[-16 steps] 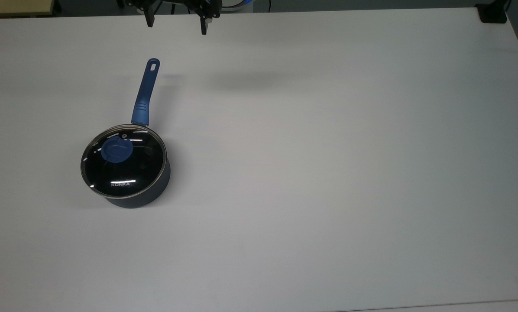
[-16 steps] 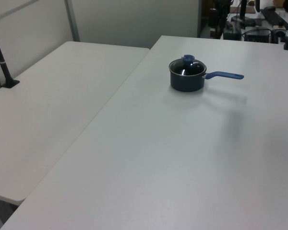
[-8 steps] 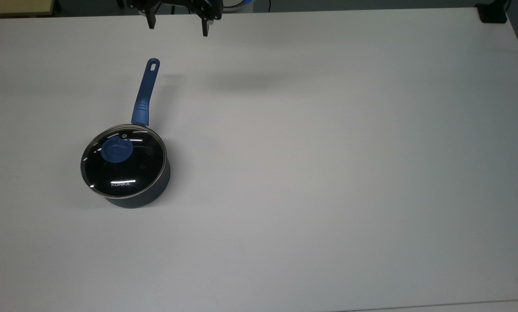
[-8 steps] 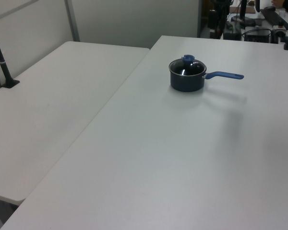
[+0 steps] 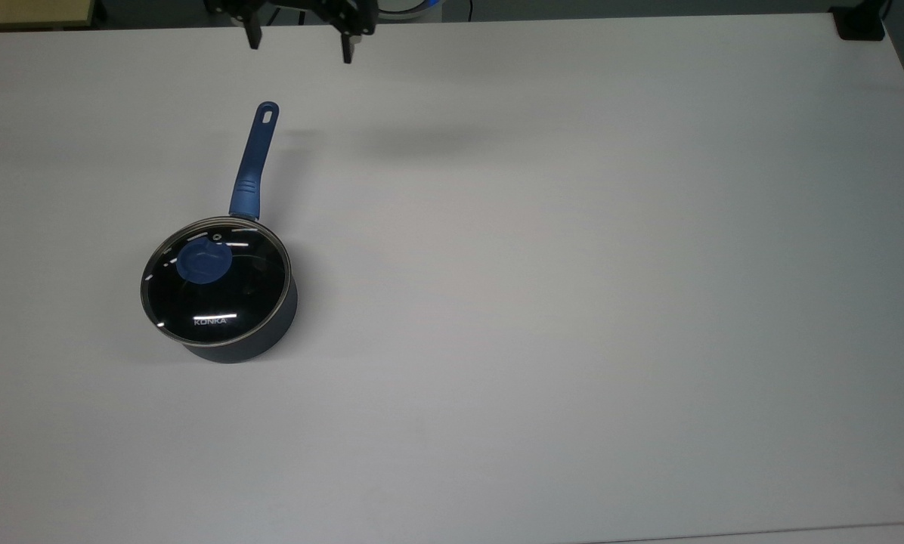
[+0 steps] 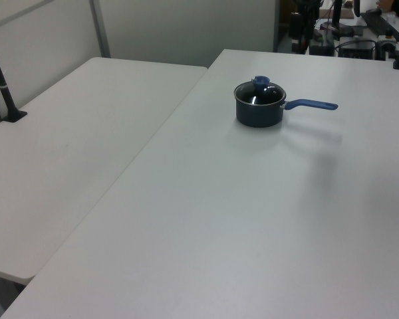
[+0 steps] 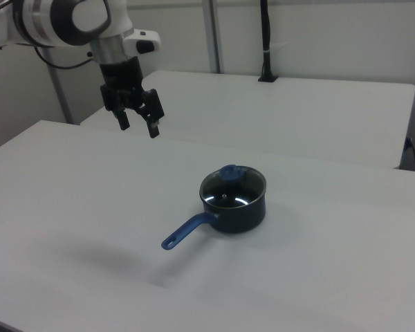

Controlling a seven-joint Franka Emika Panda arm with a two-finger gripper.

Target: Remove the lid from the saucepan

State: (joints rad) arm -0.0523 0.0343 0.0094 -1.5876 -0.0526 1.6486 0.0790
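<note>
The dark navy saucepan [image 5: 270, 332] [image 6: 258, 115] [image 7: 242, 214] sits on the white table, left of centre in the top view. Its glass lid [image 5: 229, 298] [image 6: 259, 97] [image 7: 233, 190] rests flat on the rim, blue knob [image 5: 204, 261] up and "KONKA" lettering showing. The long blue handle [image 5: 254, 159] [image 7: 187, 232] points toward the top view's upper edge. My gripper [image 5: 299, 47] [image 7: 138, 127] hangs open and empty, high above the table, well beyond the handle's end and apart from the pan.
The white table [image 5: 573, 264] spreads wide to the top view's right of the pan. A second white table [image 6: 66, 153] adjoins it on the left view's left. A black post [image 7: 265, 41] stands at the far table's back.
My gripper has shifted slightly toward the top view's left. The saucepan and lid have not moved.
</note>
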